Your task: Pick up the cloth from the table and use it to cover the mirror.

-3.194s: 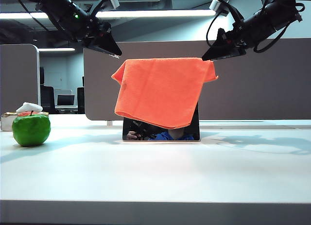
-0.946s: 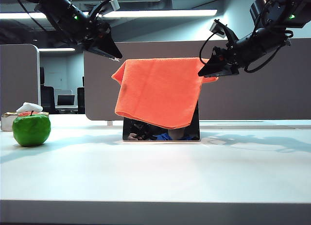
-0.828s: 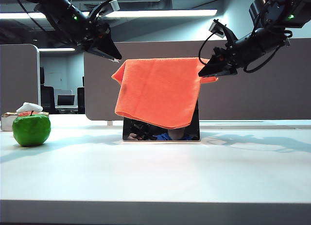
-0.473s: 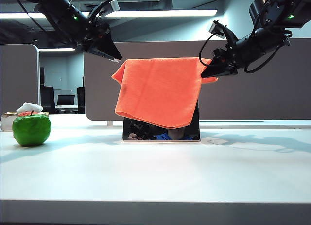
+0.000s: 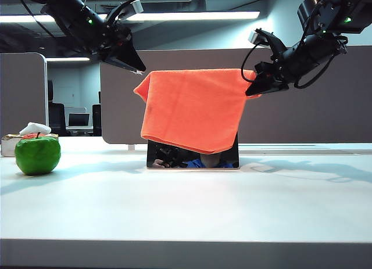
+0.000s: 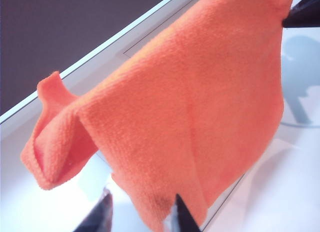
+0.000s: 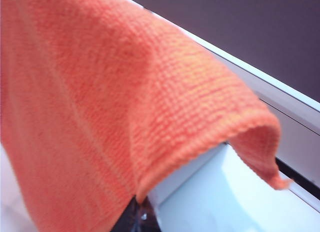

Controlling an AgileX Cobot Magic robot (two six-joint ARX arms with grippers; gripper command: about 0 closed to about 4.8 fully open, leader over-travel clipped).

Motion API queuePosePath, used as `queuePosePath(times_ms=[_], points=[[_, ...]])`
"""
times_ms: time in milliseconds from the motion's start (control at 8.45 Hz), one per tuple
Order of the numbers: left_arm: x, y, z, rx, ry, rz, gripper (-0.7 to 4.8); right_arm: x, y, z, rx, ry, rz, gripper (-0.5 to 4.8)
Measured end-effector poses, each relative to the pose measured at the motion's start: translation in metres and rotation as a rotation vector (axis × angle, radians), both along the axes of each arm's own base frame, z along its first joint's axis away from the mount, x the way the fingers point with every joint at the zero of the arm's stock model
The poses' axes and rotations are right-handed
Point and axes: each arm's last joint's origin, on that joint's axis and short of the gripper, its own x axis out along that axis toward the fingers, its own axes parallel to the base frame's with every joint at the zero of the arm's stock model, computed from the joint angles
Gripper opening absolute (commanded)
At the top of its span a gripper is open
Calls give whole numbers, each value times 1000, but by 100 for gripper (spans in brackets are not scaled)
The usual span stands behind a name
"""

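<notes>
Orange cloth (image 5: 192, 109) is draping the mirror (image 5: 192, 154); left hand (image 5: 138, 67) is gaping free above it, right hand (image 5: 251, 90) is pinching its corner—tug down evenly.

The cloth (image 5: 192, 109) is fuzzy, matt orange microfibre with a looped nap. The mirror (image 5: 192, 157) is dark glossy glass. The table (image 5: 186, 205) is smooth white with a faint sheen. The apple (image 5: 37, 154) is shiny green.
</notes>
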Motion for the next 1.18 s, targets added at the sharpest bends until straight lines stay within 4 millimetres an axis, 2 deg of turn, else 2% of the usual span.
queuePosePath(times_ms=[710, 1183], points=[[0, 0, 0, 0, 2, 0, 152, 6, -4, 4, -29, -50, -190, -1], [-4, 0, -5, -8, 69, -31, 162, 8, -4, 10, -21, -117, -214, -1]])
